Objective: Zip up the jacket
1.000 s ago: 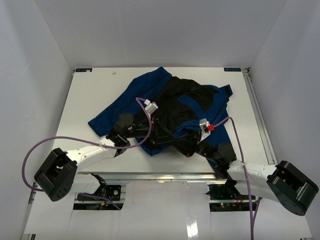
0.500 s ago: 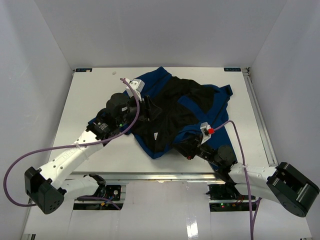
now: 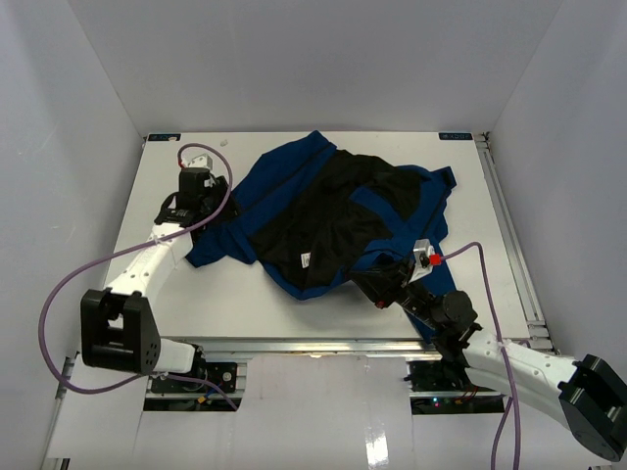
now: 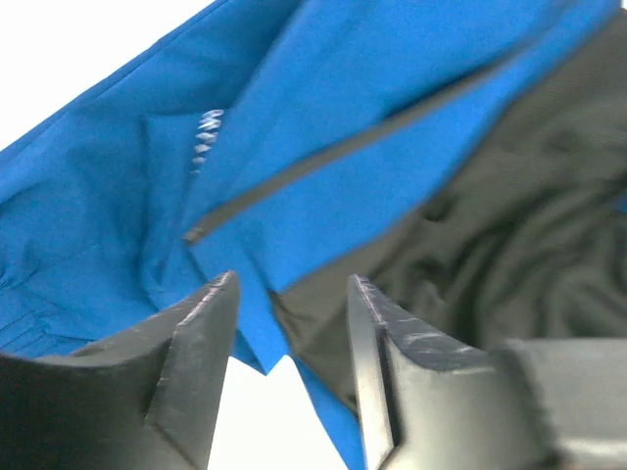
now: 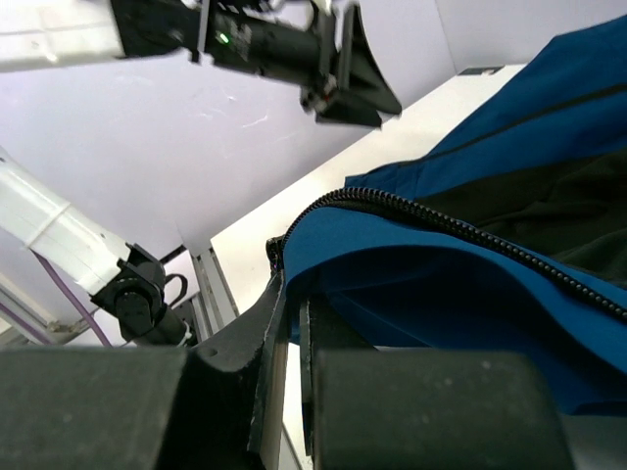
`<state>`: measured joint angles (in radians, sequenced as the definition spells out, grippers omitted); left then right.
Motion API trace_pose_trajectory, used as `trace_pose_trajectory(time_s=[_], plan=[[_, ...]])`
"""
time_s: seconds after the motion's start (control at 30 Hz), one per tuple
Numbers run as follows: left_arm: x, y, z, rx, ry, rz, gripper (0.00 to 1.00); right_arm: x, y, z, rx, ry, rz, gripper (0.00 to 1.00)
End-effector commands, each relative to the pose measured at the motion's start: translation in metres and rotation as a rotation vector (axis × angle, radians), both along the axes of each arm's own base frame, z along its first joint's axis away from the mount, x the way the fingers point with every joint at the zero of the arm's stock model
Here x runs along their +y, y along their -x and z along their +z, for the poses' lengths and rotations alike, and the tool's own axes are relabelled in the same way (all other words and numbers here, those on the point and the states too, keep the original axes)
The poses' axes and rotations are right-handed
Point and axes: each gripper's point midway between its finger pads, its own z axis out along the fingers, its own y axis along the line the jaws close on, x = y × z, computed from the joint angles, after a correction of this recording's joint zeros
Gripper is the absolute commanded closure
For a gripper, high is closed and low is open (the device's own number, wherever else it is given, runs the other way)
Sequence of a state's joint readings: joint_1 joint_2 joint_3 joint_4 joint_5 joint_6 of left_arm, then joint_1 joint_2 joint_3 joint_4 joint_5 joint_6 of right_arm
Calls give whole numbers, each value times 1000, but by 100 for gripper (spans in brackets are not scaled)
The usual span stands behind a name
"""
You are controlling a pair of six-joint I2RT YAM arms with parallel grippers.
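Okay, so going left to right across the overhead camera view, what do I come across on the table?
In order: left arm's fingers → blue jacket → metal rail at the right edge.

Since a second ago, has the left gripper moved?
Yes. The left gripper has swung away from the table's near edge toward its far-left corner. It is now beside the jacket's left side, fingers open.

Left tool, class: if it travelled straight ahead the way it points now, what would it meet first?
Most likely the jacket: its blue fabric fills the view just beyond the open left tool, though depth is unclear.
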<state>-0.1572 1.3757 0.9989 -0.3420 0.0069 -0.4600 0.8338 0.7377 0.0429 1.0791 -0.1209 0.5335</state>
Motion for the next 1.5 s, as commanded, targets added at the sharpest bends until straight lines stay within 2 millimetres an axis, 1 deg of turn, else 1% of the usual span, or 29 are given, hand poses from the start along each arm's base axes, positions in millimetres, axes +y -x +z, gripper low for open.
trace_pose_trajectory(time_s=[0.0,0.03,0.1,0.17,0.3,0.37,0.43,0.6,0.7,0.73,0.83,0.87,0.9,0.97,1.03,1.07,1.1,1.13,1.2,1.23,1.27,1.3,1.37,1.4,1.47], plan=[[2,1,-3,-33,26,14,45,-15,9,-67,73,104,-16,92],[2,2,-5,-38,27,16,46,-15,10,-67,72,105,-14,92],[10,1,-10,-36,3,55,45,-14,11,-66,71,103,-7,92],[15,0,-20,-12,-13,78,45,-13,12,-64,68,100,1,92],[10,-1,-44,31,-3,61,47,-14,13,-64,65,95,2,92],[12,-2,-53,27,-7,70,46,-14,13,-64,65,96,0,92],[17,-2,-65,40,-18,88,45,-14,12,-64,65,95,-1,92],[20,-6,-80,50,-26,88,44,-13,11,-62,63,98,1,92],[17,-6,-84,47,-15,66,48,-13,11,-63,66,100,-1,92],[16,-6,-84,40,-11,60,52,-13,11,-63,67,100,-1,92],[12,-3,-79,6,6,38,70,-13,10,-63,70,102,-3,92],[4,-2,-70,-31,37,3,76,-13,9,-64,72,105,-8,92],[0,1,-68,-40,54,-18,83,-13,9,-65,71,108,-10,92],[-8,6,-57,-59,76,-46,94,-13,6,-67,78,117,-25,92],[-21,15,-49,-58,73,-70,98,-14,0,-71,93,132,-54,92],[-25,22,-50,-49,35,-61,99,-15,-3,-74,105,139,-68,92],[-36,31,-50,-44,2,-77,100,-15,-7,-77,124,146,-84,92],[-60,43,-49,-46,-20,-141,100,-16,-11,-83,158,153,-104,92],[-88,63,-50,-48,-41,-234,100,-16,-16,-93,211,167,-124,92],[-106,77,-55,-38,-52,-295,100,-16,-20,-103,262,185,-147,92],[-119,91,-60,-28,-61,-349,100,-16,-23,-110,296,203,-159,92],[-128,103,-67,-16,-67,-394,100,-16,-24,-116,322,218,-165,92],[-140,121,-78,2,-80,-468,99,-17,-25,-129,376,237,-179,92],[-155,138,-82,11,-81,-547,97,-18,-27,-134,398,240,-193,92],[-167,159,-91,24,-104,-642,93,-21,-28,-138,412,247,-209,92]])
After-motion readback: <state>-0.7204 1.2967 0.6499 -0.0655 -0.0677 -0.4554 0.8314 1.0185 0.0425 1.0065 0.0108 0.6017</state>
